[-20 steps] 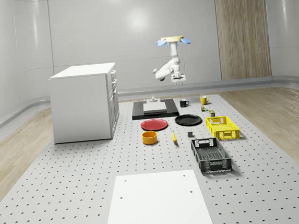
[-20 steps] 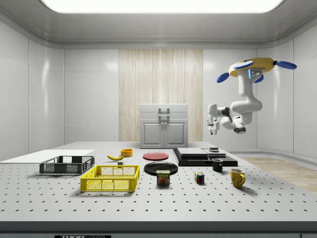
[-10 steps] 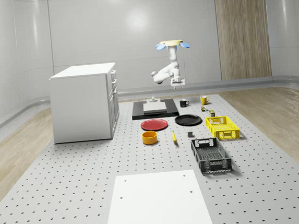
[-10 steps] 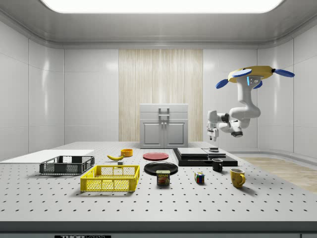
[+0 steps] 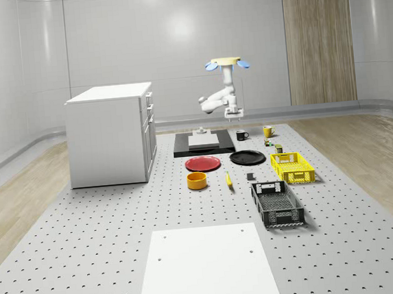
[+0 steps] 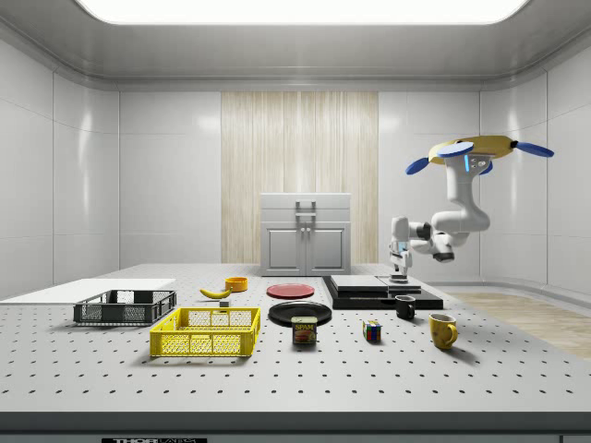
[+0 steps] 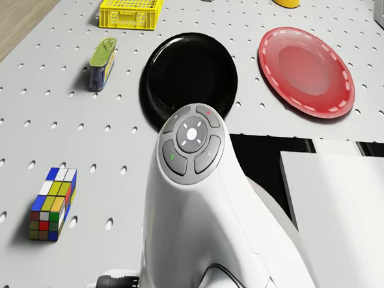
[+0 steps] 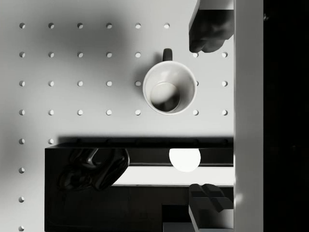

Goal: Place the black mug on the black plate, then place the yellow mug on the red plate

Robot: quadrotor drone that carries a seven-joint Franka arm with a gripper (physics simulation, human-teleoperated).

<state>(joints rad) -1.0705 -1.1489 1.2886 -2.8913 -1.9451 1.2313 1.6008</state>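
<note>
The black mug [image 5: 241, 135] stands on the table beside the black slab [image 5: 203, 143], with the yellow mug [image 5: 268, 131] further to the whole-scene view's right. Nearer the front lie the black plate [image 5: 247, 158] and the red plate [image 5: 203, 163]. The drone [image 5: 227, 63] hovers above the table's far end, its arm bent downward. My gripper [image 6: 400, 269] hangs a short way above the black mug [image 6: 405, 306]. In the wrist view the fingers [image 8: 207, 30] are spread, the gripper [image 8: 208, 116] is open and holds nothing, and the mug [image 8: 170, 88] sits just beside the line between them.
A white cabinet [image 5: 111, 134] stands at the whole-scene view's left. An orange bowl [image 5: 197, 181], banana [image 5: 228, 179], yellow basket [image 5: 292, 167] and black basket [image 5: 277, 203] lie nearer the front. A Rubik's cube [image 7: 53, 203] and a can [image 7: 102, 62] lie near the plates.
The drone has sunk lower and the arm has folded down, bringing the gripper closer above the black mug. The mugs and plates have not moved.
</note>
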